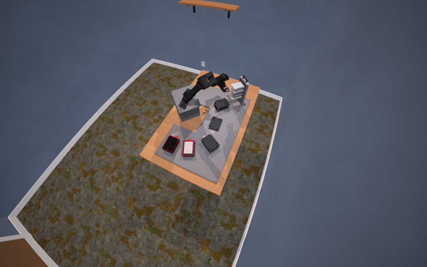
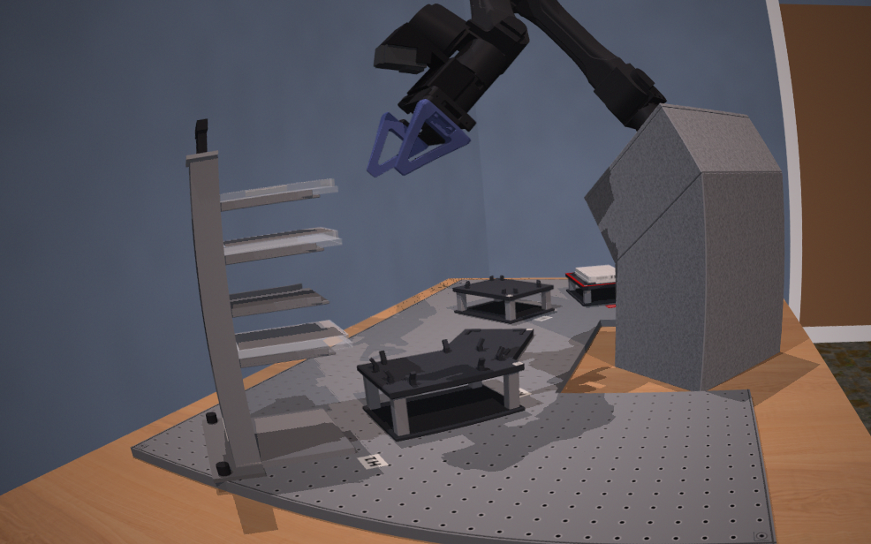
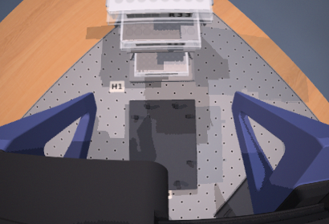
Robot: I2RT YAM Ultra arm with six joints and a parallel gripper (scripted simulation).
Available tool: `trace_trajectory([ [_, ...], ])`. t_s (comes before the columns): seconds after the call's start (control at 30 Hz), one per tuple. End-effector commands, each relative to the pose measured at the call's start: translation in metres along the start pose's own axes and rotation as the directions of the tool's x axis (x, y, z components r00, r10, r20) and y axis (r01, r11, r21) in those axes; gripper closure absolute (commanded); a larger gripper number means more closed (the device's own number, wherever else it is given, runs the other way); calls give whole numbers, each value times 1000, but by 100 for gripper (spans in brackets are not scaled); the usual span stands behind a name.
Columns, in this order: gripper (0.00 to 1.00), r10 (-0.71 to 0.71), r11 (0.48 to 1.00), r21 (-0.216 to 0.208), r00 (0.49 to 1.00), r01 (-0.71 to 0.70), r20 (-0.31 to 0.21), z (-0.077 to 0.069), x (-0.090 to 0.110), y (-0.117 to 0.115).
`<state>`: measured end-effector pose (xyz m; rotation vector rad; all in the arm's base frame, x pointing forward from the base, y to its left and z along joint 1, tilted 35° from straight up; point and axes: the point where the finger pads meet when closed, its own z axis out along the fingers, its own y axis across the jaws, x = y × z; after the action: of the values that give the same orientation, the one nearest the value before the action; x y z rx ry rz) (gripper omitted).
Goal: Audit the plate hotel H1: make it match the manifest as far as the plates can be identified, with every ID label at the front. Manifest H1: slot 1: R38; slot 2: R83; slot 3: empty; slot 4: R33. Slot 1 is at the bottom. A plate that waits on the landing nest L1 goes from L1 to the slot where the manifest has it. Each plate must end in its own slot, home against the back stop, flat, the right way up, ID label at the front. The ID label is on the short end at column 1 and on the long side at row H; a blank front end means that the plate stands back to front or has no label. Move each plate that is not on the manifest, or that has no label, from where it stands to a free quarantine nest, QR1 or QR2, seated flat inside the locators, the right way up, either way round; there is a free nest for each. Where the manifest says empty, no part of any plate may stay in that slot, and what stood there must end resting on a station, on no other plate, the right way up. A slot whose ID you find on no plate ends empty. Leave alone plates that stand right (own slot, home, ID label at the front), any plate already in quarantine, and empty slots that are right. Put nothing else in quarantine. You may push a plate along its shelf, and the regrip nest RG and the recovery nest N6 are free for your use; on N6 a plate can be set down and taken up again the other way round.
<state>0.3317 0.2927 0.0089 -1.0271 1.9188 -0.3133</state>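
My gripper [image 1: 227, 89] [image 2: 388, 173] [image 3: 164, 99] is open and empty, in front of the plate hotel H1 [image 1: 244, 94] [image 2: 208, 283], a little above its top shelf. A clear plate [image 2: 321, 185] [image 3: 160, 2] is in slot 4; its front label reads R33 in the wrist view. A second clear plate [image 2: 321, 238] [image 3: 136, 33] is in slot 3; its front print is too small to read. The slot 2 shelf [image 2: 276, 300] shows no plate. A third plate [image 2: 336, 332] [image 3: 160, 62] is in slot 1, with no readable ID. A white plate [image 1: 188, 148] [image 2: 594, 273] sits on a red-rimmed nest.
The regrip nest [image 1: 221, 104] [image 2: 439, 368] [image 3: 172, 145] stands empty before the hotel. Behind it are a tilted dark nest [image 1: 215, 123] [image 2: 493, 337] and another empty dark nest [image 1: 210, 143] [image 2: 503, 289]. A second red-rimmed nest [image 1: 170, 144] is empty. The arm's grey pedestal [image 1: 190, 113] [image 2: 702, 236] stands beside.
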Motion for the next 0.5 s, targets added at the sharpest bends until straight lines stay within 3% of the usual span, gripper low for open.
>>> trace_trajectory([
  [0.0,0,3,1000,-7,1000,-3,21,8,-10,1],
  [0.3,0,0,1000,-8,1000,0,17,19,-12,1],
  [0.33,0,-3,1000,-10,1000,4,14,13,-9,3],
  [0.47,0,-3,1000,-10,1000,4,14,13,-9,3],
])
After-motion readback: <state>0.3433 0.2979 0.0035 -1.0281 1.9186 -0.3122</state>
